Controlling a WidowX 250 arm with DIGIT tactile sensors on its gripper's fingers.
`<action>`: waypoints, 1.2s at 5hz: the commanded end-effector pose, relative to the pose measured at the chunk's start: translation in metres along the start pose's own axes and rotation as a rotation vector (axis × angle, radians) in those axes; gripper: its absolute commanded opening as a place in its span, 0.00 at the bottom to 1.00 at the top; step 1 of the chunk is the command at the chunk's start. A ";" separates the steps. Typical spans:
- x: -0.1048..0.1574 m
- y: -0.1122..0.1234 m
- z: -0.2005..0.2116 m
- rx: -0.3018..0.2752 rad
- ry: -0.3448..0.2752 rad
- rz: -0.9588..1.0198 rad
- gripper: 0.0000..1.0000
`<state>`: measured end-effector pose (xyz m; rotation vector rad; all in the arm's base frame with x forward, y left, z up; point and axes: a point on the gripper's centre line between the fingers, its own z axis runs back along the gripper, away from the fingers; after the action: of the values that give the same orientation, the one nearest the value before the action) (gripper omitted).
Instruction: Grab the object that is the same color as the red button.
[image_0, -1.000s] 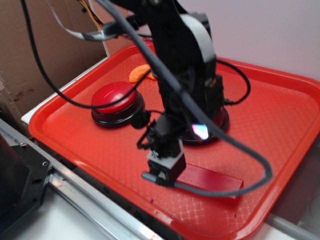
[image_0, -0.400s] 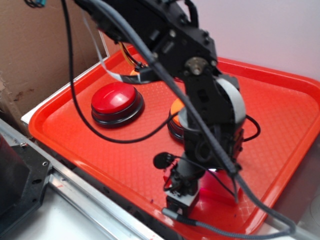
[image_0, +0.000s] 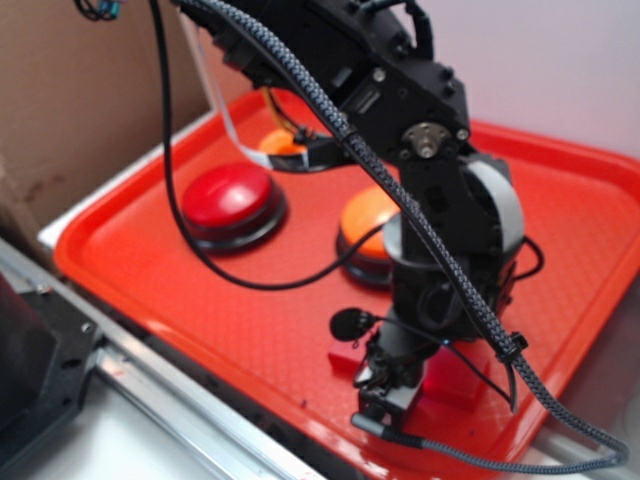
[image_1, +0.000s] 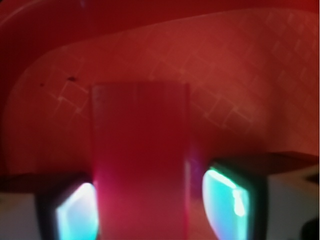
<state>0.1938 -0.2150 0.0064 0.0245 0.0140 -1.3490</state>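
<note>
Inside tray (image_0: 120, 250): block (image_1: 140, 160), two buttons.

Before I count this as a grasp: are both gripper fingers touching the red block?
No. In the wrist view the red block sits between the fingers; the left one looks against it, the right shows a slim gap.

Pale wall (image_0: 560, 60), brown cardboard (image_0: 70, 110) at left.
</note>
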 end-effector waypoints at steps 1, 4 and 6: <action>-0.005 -0.009 0.006 -0.006 -0.025 0.046 0.00; -0.062 0.001 0.120 0.135 -0.020 0.540 0.00; -0.111 0.004 0.175 0.093 -0.097 0.889 0.00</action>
<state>0.1829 -0.0948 0.1702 0.0577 -0.0656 -0.4621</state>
